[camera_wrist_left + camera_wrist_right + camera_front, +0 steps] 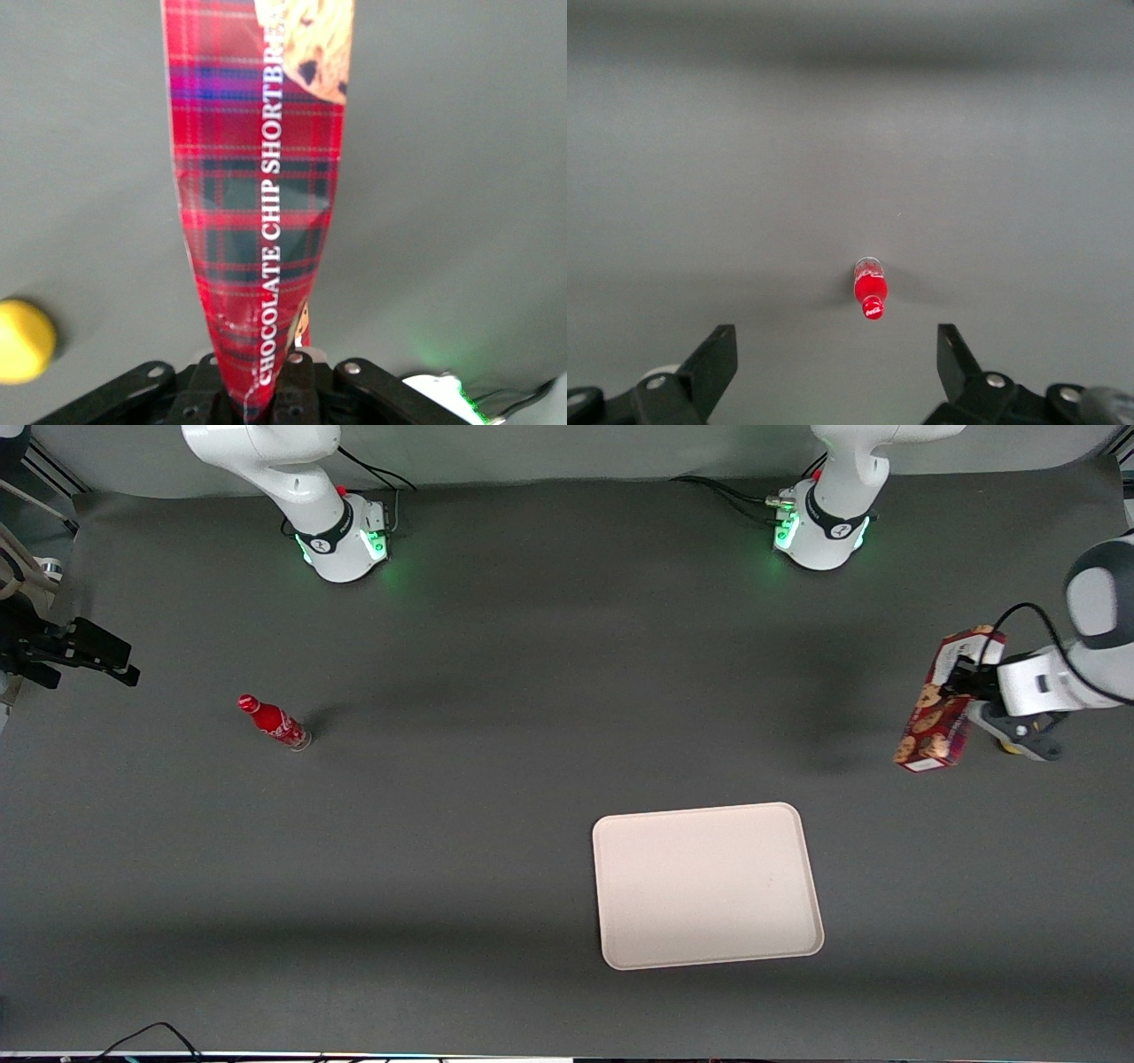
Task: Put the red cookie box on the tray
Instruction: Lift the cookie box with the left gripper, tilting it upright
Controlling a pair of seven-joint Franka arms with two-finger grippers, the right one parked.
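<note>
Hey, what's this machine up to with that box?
The working arm's gripper is clamped on a red cookie box, holding it in the air near the working arm's end of the table; the carton is visibly pinched where the jaws squeeze it. The cream tray it is meant for lies bare on the dark table, nearer the front camera than the box. A small red soda bottle stands untouched toward the parked arm's end. A yellow object lies under the gripper.
</note>
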